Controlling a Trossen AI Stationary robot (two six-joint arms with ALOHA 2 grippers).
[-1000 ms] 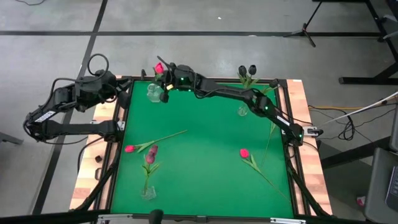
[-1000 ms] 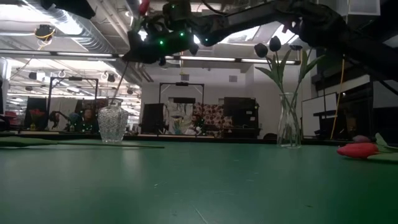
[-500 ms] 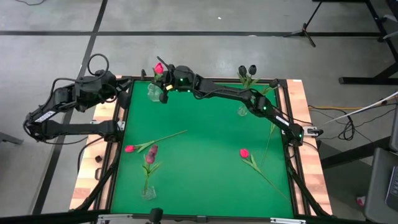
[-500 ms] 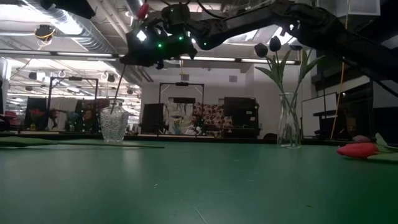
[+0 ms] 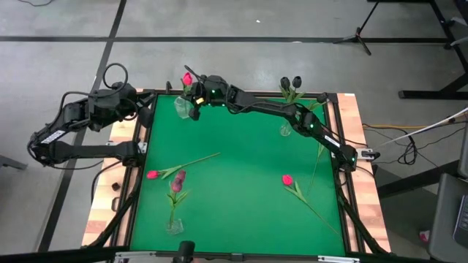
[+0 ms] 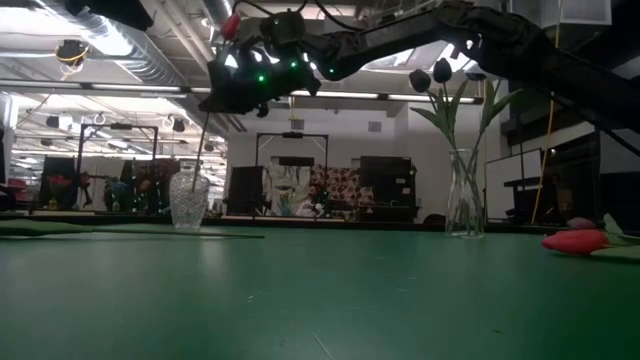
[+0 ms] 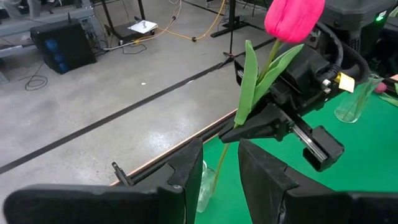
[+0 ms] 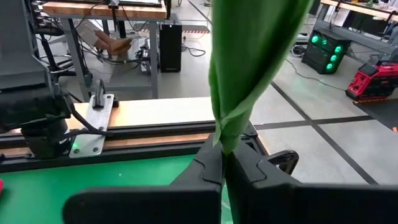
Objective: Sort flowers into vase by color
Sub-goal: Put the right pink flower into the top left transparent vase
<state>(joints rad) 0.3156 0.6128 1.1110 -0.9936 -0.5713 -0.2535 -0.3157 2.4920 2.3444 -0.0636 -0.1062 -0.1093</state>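
Observation:
My right gripper (image 5: 194,96) reaches over the table's far left corner and is shut on a pink-red tulip (image 7: 292,15). The tulip's stem (image 6: 203,150) runs down into a small clear vase (image 5: 180,108) standing there. My left gripper (image 7: 214,180) is open and waits just off the table's left edge, facing that vase. Another pink-red tulip (image 5: 152,174) lies flat on the green mat at left. A third one (image 5: 287,179) lies at right. Three near-black tulips (image 5: 290,82) stand in a vase (image 5: 285,131) at far right. Two maroon tulips sit in a vase (image 5: 174,225) at near left. My right gripper pinches the tulip between its two fingers at the stem where the leaves start (image 7: 241,124), well below the head. The fingers (image 8: 211,165) come roughly level from the table's right, across the stem. The tulip stands nearly upright, its lower stem (image 7: 219,165) inside the vase's mouth.
A loose green stem (image 5: 319,157) lies along the mat's right side. Wooden rails (image 5: 351,109) border the mat. The middle of the green mat (image 5: 241,183) is free. Beyond the far edge are the floor, stands and workbenches.
My right gripper has shifted slightly toward the table's right over the far left vase. The held tulip's stem now stands more upright, with its lower end in the vase's mouth. The vase itself has slid a little to the right.

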